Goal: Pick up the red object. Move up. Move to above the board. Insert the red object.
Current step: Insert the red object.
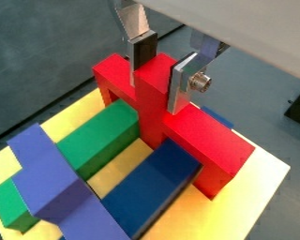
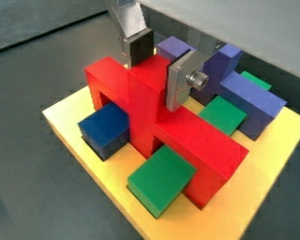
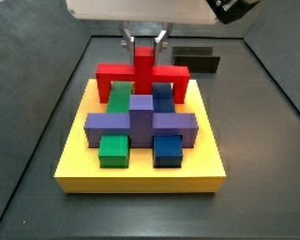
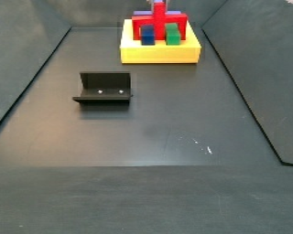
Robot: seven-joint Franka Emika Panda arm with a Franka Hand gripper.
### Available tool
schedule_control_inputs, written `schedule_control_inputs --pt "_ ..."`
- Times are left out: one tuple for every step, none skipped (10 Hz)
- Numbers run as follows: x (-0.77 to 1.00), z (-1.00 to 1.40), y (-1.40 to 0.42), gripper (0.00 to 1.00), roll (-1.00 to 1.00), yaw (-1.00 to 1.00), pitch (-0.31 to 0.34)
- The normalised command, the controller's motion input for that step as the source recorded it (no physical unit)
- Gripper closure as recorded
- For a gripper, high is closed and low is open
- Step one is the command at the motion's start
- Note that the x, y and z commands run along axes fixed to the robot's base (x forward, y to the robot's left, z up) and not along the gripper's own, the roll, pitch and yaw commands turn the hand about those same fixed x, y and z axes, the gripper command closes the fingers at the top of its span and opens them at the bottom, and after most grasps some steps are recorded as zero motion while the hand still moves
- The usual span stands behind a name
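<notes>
The red object [image 1: 205, 139] stands upright on the yellow board [image 1: 67, 120], its legs down among the blocks and its central stem pointing up. It also shows in a wrist view [image 2: 142, 105] and in both side views [image 3: 142, 71] [image 4: 149, 20]. My gripper [image 1: 161, 79] comes from above, with its fingers on either side of the stem's top and shut on it. The gripper also shows in a wrist view and in one side view. The board lies on the dark floor [image 3: 140, 178] [image 4: 161, 53] [image 2: 67, 118].
A purple cross-shaped block [image 3: 140, 122], green blocks [image 3: 112, 150] and blue blocks [image 3: 169, 150] sit on the board in front of the red object. The fixture [image 4: 103, 89] stands apart on the floor, also seen beyond the board [image 3: 197, 61]. Sloping dark walls bound the floor.
</notes>
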Motion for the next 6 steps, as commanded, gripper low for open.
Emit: schedule_control_inputs --pt "0.30 -0.35 0.00 1.00 -0.08 -0.08 0.000" --pt "0.00 -0.31 0.08 1.00 -0.10 0.00 -0.009" --pt "-0.23 -0.29 0.15 1.00 -0.12 0.00 -0.079" --pt "-0.29 -0.23 0.12 1.00 -0.08 0.00 -0.106" --pt "0.00 0.00 0.00 1.00 0.00 0.00 0.010" --pt "0.00 0.00 0.00 1.00 0.00 0.00 0.000"
